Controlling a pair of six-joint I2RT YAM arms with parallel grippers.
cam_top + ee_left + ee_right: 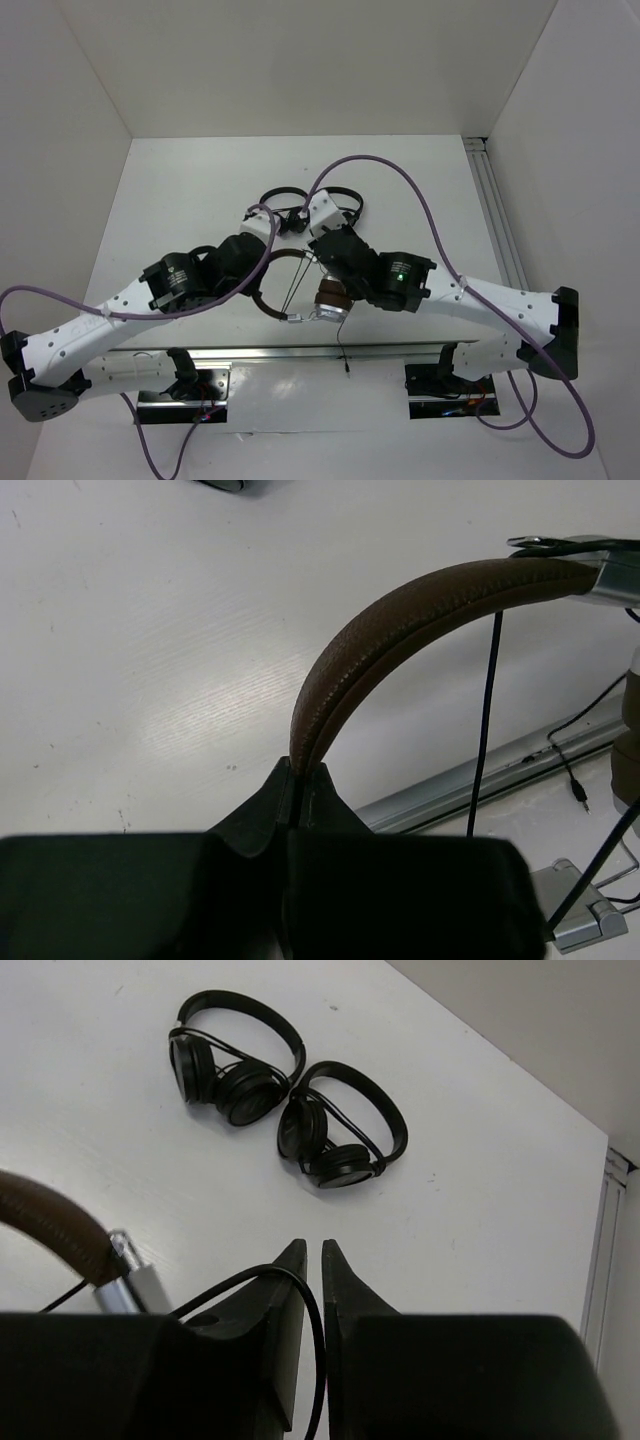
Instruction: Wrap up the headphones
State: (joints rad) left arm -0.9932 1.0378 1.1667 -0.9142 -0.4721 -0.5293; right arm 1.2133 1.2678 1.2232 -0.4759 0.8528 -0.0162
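Note:
The headphones [262, 300] are held up near the table's front, brown headband to the left, brown earcup [332, 295] to the right. My left gripper [297, 770] is shut on the headband [400, 615], which arches up from its tips to the metal slider [615, 575]. The thin black cable [487, 720] stretches from there across to the headband's other end. My right gripper [313, 1250] is open by a narrow gap. A loop of the cable [300, 1290] runs loosely through that gap, beside the other slider [135, 1275]. Seen from above, the right gripper [315, 243] is just behind the headband.
Two small all-black headphones [235, 1055] [345, 1125] lie side by side on the white table behind the grippers. An aluminium rail [300, 350] runs along the near edge and another [495, 220] along the right side. The cable's jack plug [580, 798] dangles near the front rail.

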